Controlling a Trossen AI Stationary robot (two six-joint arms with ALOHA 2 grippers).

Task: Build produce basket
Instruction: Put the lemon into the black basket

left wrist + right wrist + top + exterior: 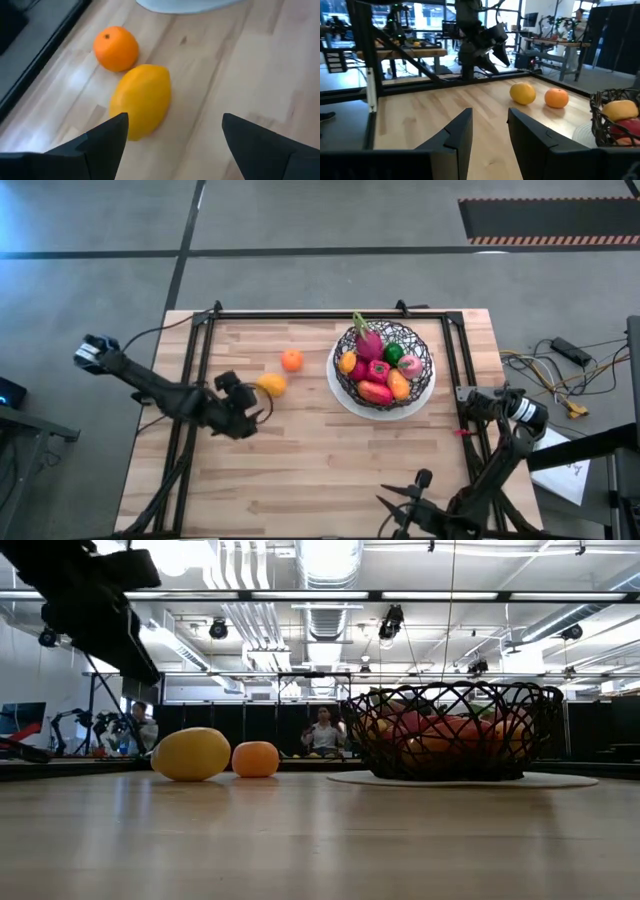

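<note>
In the basket (428, 360), mixed produce (377, 370)

Counted: one round black wire-mesh basket (382, 367) on white plate base; two loose fruits on table, one yellow lemon-shaped piece (271, 385), one round orange (291, 360); about seven pieces in basket

Light wooden table (330, 470), wire basket (383, 362) on white plate, lemon (271, 385) beside orange (291, 360)
</note>
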